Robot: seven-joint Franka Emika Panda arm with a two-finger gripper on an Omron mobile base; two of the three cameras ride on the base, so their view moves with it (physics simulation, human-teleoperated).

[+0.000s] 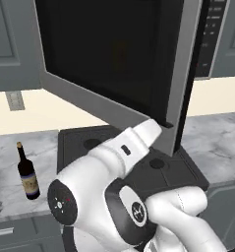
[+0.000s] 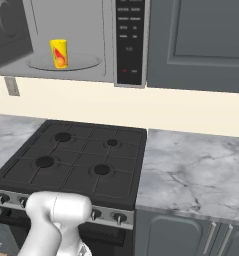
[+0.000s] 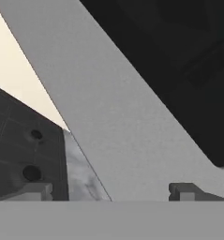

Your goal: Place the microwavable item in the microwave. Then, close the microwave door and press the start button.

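Observation:
The microwavable item, a small yellow cup [image 2: 59, 53] with a red-orange mark, stands upright on the round turntable inside the microwave [image 2: 71, 15]. The microwave door [image 1: 109, 54], black glass in a grey frame, stands swung out over the stove. In the left base view my white hand reaches up to the door's lower corner. In the hand view my gripper [image 3: 111, 192] is open and holds nothing. Its fingertips [image 3: 186, 191] sit right at the door's grey frame [image 3: 118, 126]. The dark button panel [image 2: 129, 42] is to the right of the cavity.
A dark wine bottle [image 1: 28, 172] stands on the marble counter left of the black gas stove [image 2: 76, 155]. More marble counter [image 2: 191, 170] lies right of the stove. Grey cabinet doors [image 2: 201, 40] flank the microwave.

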